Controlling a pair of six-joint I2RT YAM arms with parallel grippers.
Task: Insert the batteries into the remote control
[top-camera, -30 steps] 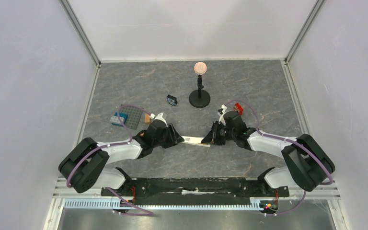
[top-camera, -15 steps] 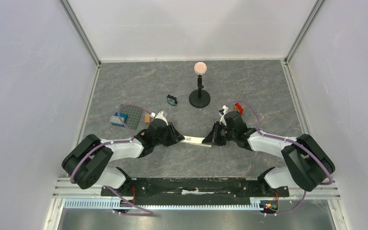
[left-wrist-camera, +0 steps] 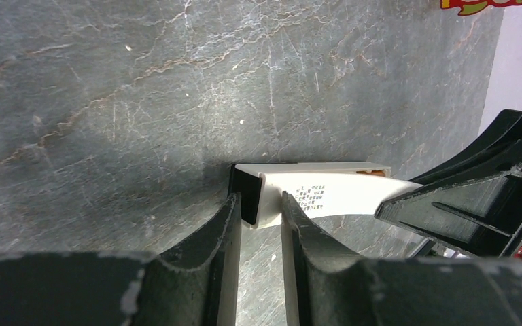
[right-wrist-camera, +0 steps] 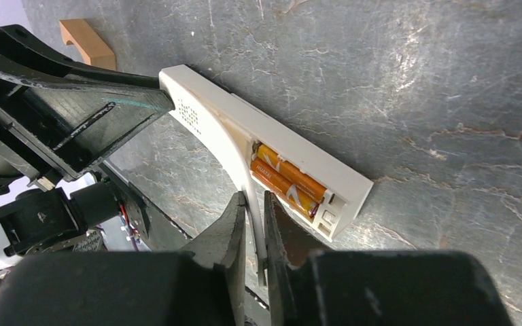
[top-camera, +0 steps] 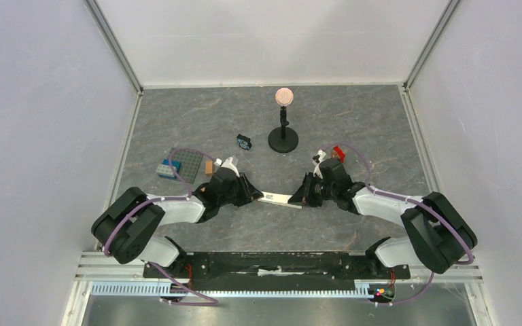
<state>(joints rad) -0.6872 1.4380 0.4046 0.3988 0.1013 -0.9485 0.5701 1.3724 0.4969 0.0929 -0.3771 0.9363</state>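
Remote control [top-camera: 280, 199] lies on the surface [top-camera: 245, 115] in the overhead view, one end in the left jaws and the other at the right jaws. Over the last second the left arm has edged in a little. Beyond the jaws are a disc-topped stand [top-camera: 283, 139], a small blue-black part [top-camera: 244, 141], a grey studded plate [top-camera: 189, 164] and an orange block [top-camera: 209, 166], all well apart from the work and blocking nothing.

From the left wrist, the fingers [left-wrist-camera: 225, 231] have narrowed onto the remote's end and look to be pinching it. A bowed white battery cover [left-wrist-camera: 333, 197] runs off toward the right jaws.

From the right wrist, the batteries [right-wrist-camera: 287, 178] sit side by side in the open bay just ahead of the right jaws, which pinch the cover's thin edge. Loading looks done — seating the cover is what remains, I judge. A tan arch piece [right-wrist-camera: 85, 41] lies beyond the left jaws.
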